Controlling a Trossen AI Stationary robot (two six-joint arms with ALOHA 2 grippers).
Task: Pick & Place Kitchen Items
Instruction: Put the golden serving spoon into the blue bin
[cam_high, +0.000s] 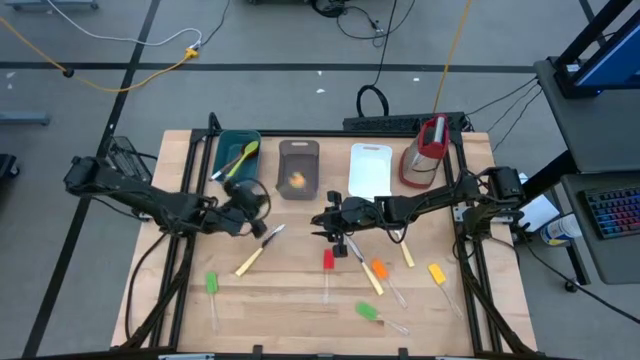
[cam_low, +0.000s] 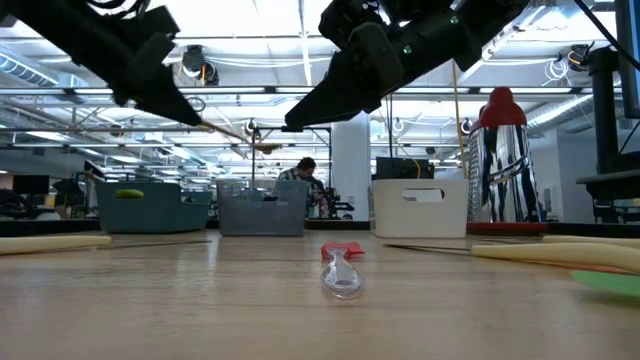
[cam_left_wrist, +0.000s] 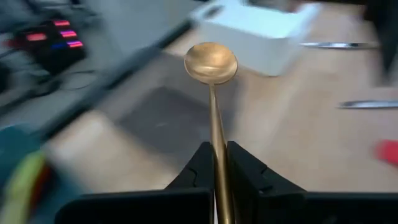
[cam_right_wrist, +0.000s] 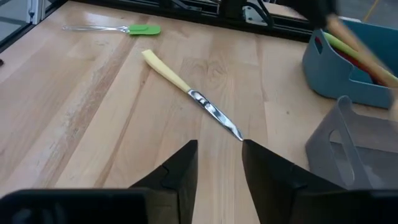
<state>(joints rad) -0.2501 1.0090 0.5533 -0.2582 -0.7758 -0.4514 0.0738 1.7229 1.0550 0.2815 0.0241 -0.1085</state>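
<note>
The gold spoon (cam_left_wrist: 212, 63) rides clenched in our left claw (cam_high: 243, 203) at nine o'clock; a few utensils sit in tubs, while the knife (cam_right_wrist: 189, 94) and spatulas remain on the desk (cam_high: 290, 285). Right claw (cam_high: 328, 220) is released.

Left gripper (cam_left_wrist: 217, 168) clamped, right gripper (cam_right_wrist: 219, 155) parted.

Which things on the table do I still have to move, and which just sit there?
To move: gold spoon in the left tool; knife; red spatula; orange spatula; green spatula.
Sitting there: teal tub; grey tub; white tub; jug.
</note>
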